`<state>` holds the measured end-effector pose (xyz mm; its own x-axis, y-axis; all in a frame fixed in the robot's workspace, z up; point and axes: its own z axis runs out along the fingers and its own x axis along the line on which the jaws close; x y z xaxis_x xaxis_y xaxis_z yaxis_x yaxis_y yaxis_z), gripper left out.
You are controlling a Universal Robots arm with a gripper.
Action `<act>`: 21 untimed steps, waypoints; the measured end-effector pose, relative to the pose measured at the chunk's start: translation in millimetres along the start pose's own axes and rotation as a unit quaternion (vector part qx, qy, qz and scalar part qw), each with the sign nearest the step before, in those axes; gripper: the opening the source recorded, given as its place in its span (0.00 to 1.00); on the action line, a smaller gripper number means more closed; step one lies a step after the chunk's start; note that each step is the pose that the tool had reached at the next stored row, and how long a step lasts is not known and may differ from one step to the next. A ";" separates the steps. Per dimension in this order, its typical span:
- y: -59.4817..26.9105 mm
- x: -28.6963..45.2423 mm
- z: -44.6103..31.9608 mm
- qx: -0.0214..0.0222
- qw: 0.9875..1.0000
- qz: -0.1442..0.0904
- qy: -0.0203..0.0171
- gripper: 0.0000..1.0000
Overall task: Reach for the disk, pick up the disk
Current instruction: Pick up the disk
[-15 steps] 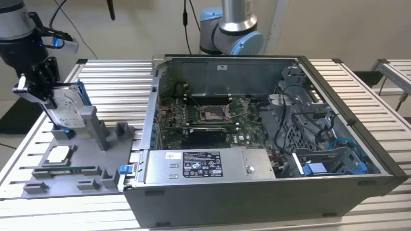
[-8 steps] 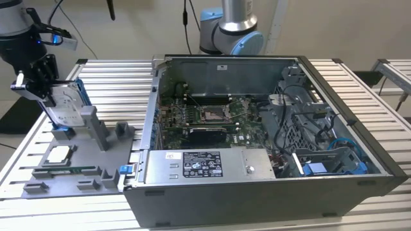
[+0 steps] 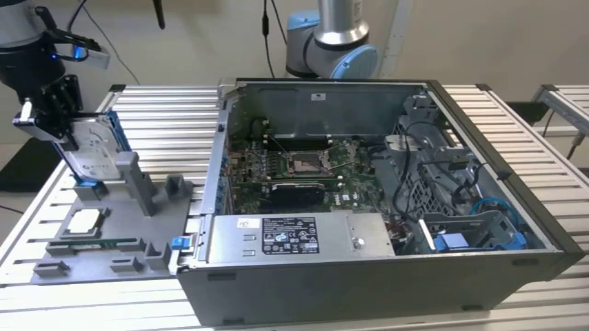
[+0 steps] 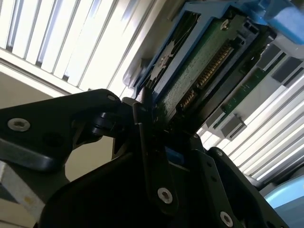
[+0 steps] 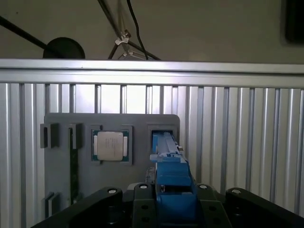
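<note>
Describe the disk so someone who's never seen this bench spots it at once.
Find the open computer case, then the grey tray at the exterior view's left of it. The disk stands on edge at the tray's far end, in the pincer: silver-grey, blue-framed, unlike the small square chip lying flat.

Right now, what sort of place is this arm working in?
Probably a robotics lab bench for computer assembly: an open grey metal desktop computer case with its green motherboard exposed, a slatted aluminium table under it, and a grey plastic fixture tray holding a square silver CPU chip.
</note>
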<state>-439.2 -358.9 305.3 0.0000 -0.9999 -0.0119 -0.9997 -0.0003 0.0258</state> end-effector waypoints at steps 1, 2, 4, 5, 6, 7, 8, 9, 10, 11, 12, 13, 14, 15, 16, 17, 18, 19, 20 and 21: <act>0.0 0.0 -0.8 0.000 1.000 0.000 0.000 0.00; 0.0 0.0 -1.7 0.000 1.000 0.000 0.000 0.00; 0.1 0.0 -3.4 0.000 1.000 0.000 0.000 0.00; 0.1 -0.1 -4.2 0.000 1.000 0.000 0.000 0.00; 0.1 -0.1 -4.9 0.000 1.000 0.000 0.000 0.00; 0.1 -0.1 -5.6 0.000 1.000 0.000 0.000 0.00; 0.2 -0.1 -6.2 0.000 1.000 0.000 0.000 0.00; 0.2 -0.1 -6.8 0.000 1.000 0.000 0.000 0.00; 0.2 -0.1 -7.3 0.000 1.000 0.000 0.000 0.00; 0.2 -0.1 -7.5 0.000 1.000 -0.001 0.000 0.00; 0.2 -0.1 -7.8 0.000 1.000 -0.001 0.000 0.00; 0.2 -0.1 -8.1 0.000 1.000 -0.001 0.000 0.00; 0.2 -0.1 -8.4 0.000 1.000 -0.001 0.000 0.00; 0.2 -0.1 -8.5 0.000 1.000 -0.001 0.000 0.00; 0.2 -0.1 -9.0 0.000 1.000 -0.001 0.000 0.00; 0.3 -0.1 -9.1 0.000 1.000 -0.001 0.000 0.00; 0.3 -0.1 -9.2 0.000 1.000 -0.001 0.000 0.00; 0.4 -0.1 -9.2 0.000 1.000 -0.001 0.000 0.00; 0.4 -0.1 -9.1 0.000 1.000 -0.001 0.000 0.00; 0.5 -0.1 -9.1 0.000 1.000 -0.001 0.000 0.00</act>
<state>-439.4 -358.9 314.4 0.0012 -0.9999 -0.0119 -0.9997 -0.0015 0.0258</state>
